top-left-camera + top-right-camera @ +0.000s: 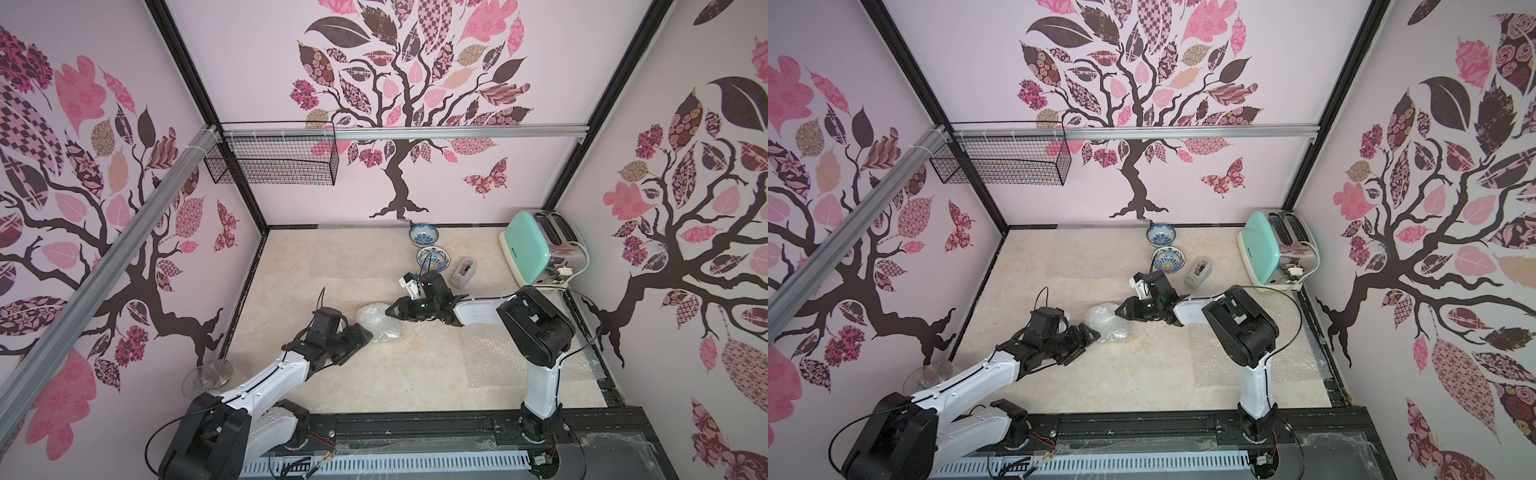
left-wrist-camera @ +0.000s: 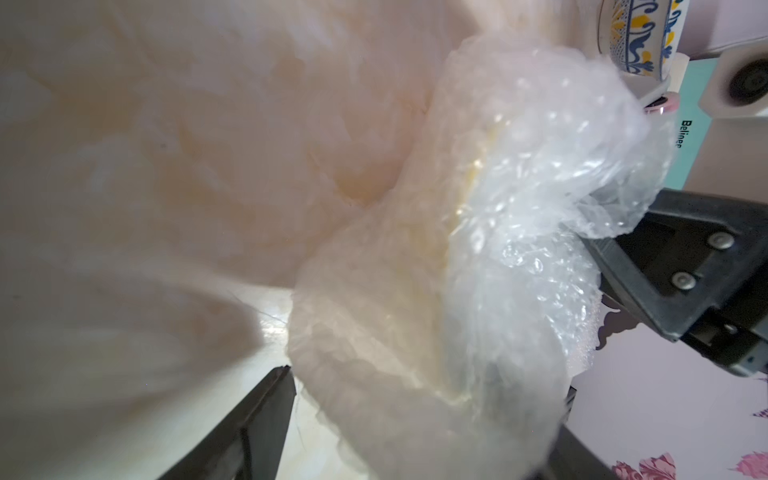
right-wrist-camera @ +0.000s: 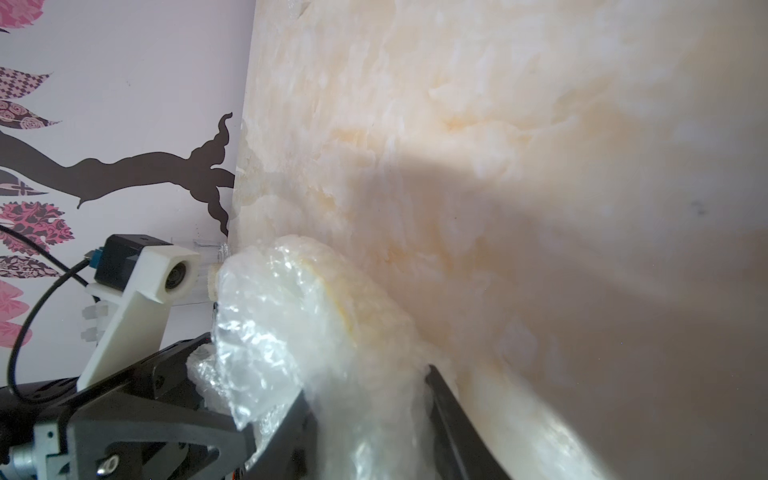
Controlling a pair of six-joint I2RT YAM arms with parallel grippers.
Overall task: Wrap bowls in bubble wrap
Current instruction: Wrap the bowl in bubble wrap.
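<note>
Step in hand, as I judge it: closing the wrap round the first bowl. The wrapped bowl [image 1: 377, 326], pale with a yellow tint showing through the film, sits mid-table [image 1: 332, 374] between the two arms. The bubble wrap [image 2: 540, 158] is bunched loosely over its top. On the right gripper [image 1: 389, 311], the fingers [image 3: 446, 415] stand either side of the bundle's edge and, by the right wrist view, pinch it. On the left gripper [image 1: 367, 332], the jaws are spread wide astride the opposite side. One finger [image 2: 257, 428] sits just at the film's edge and the other is mostly hidden, so I cannot tell whether it presses or merely brackets. Two bare bowls, the blue-and-white bowl [image 1: 423, 235] and the yellow-accented bowl [image 1: 433, 257], sit close together at the back, with a tape dispenser [image 1: 463, 272] near the latter. A spare sheet [image 1: 494, 353] lies flat by the right arm. To do this well, one hand should hold while the other re-grips, never both free, since the film looks springy and likely to unfurl. Tuck the loose crown down and under; grip film, not ceramic edge; work low on the table.
</note>
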